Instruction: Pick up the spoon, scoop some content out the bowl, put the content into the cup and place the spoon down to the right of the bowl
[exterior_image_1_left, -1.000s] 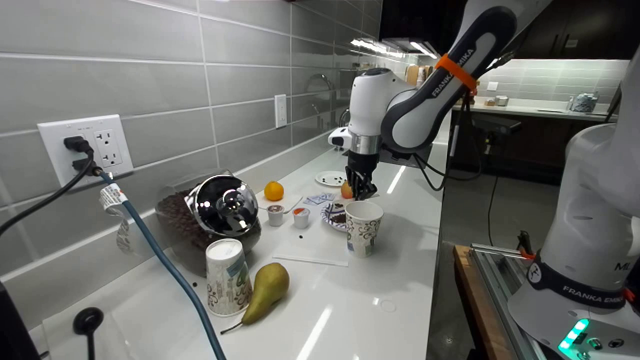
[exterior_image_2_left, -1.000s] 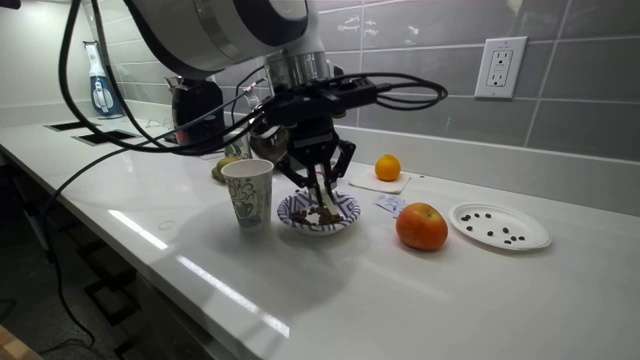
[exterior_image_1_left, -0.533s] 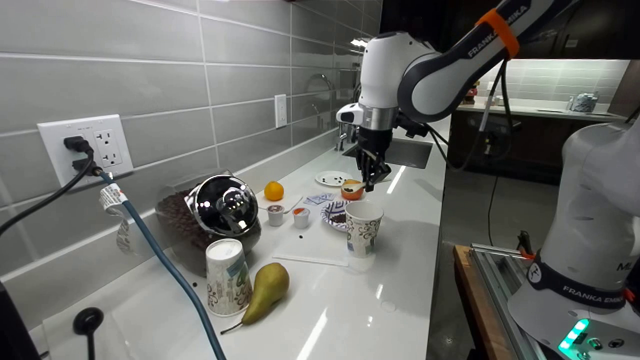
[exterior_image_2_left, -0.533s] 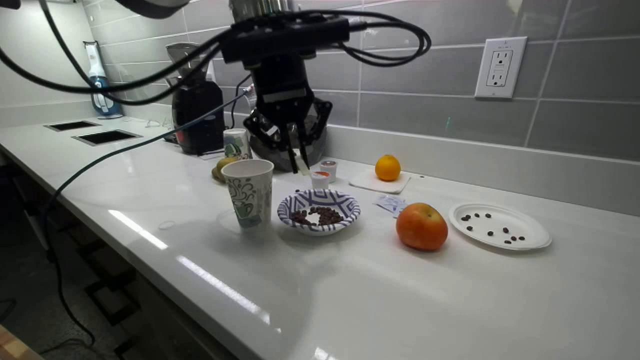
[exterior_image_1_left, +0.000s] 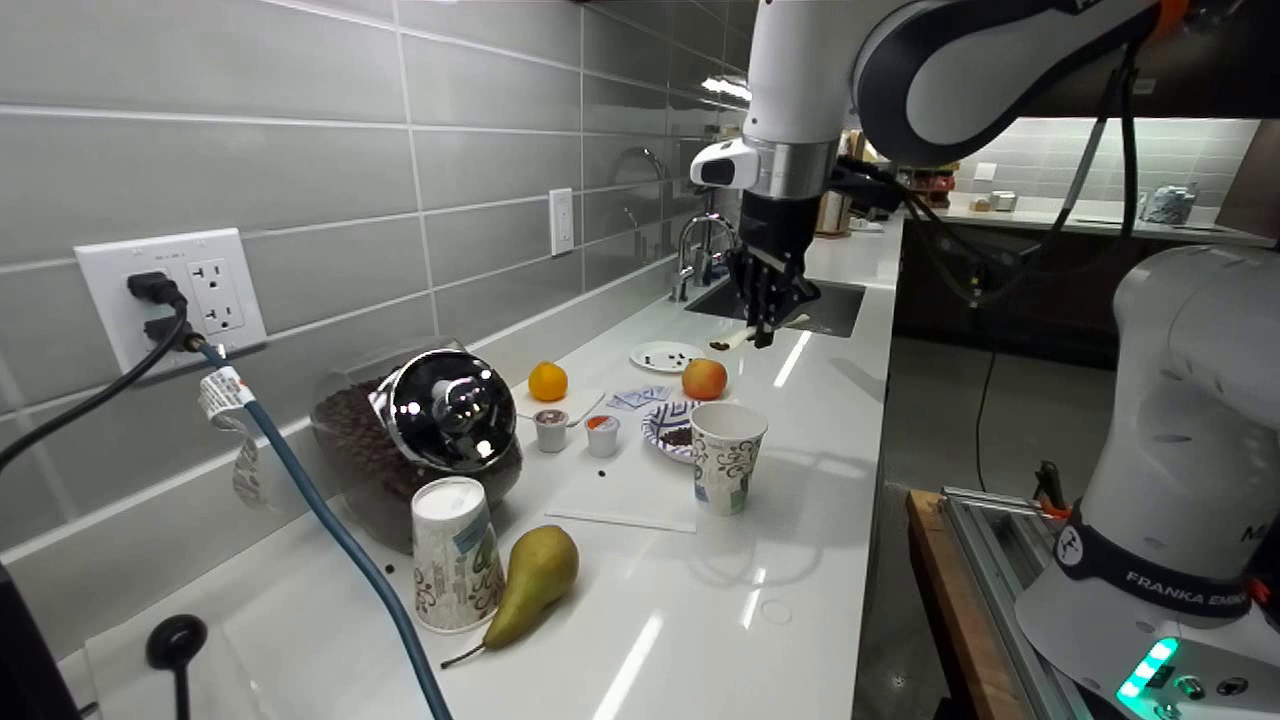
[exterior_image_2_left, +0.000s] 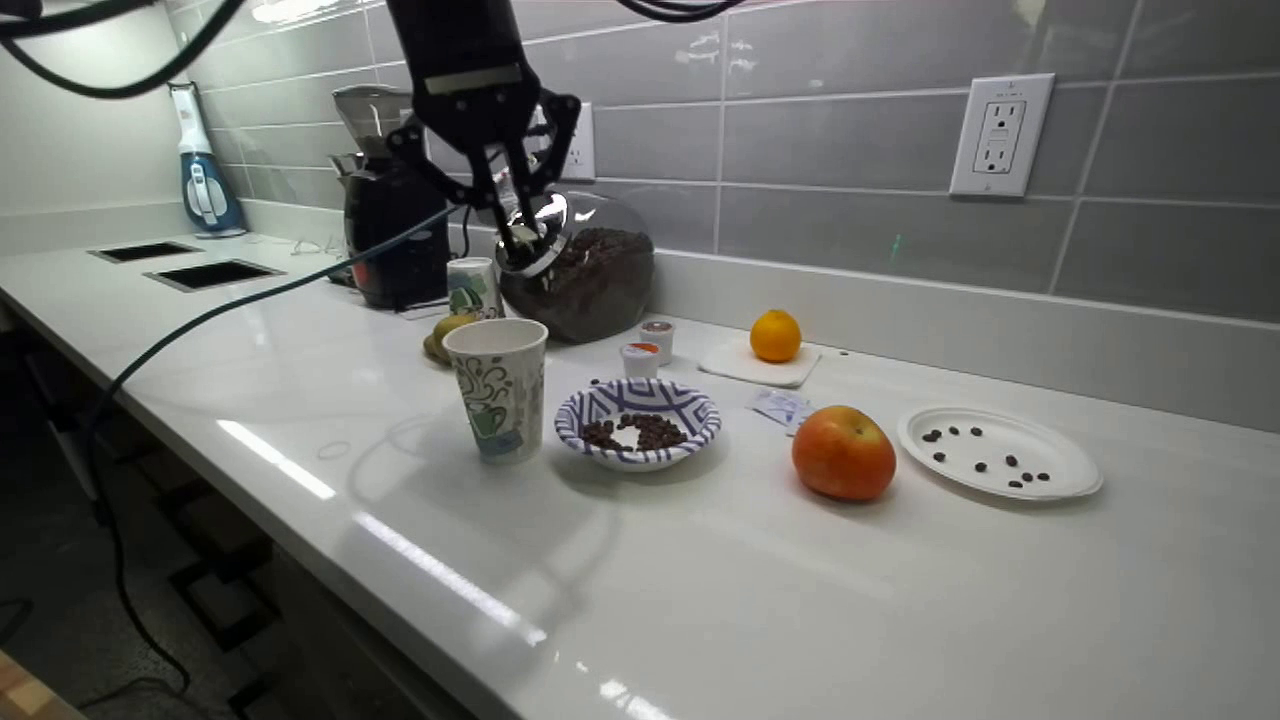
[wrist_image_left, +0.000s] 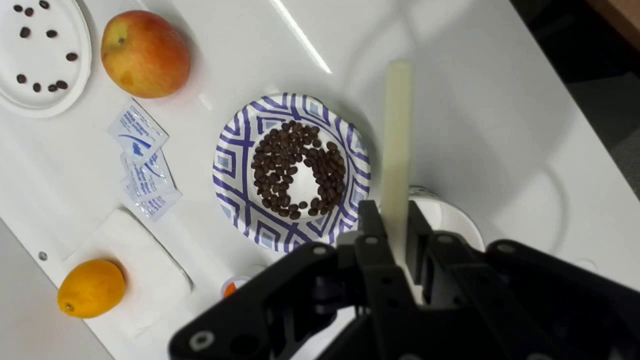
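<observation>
Pale spoon (wrist_image_left: 398, 140) crosswise in the gripper (wrist_image_left: 395, 212)

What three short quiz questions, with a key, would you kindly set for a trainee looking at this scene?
1. What is the gripper holding?
2. Beans lie in the bowl; which of these also carries some: A, the napkin; B, the plate; C, the apple?
3. True or false: the cup beside the bowl stands upright.
Key: 1, the spoon; 2, B; 3, true.
</observation>
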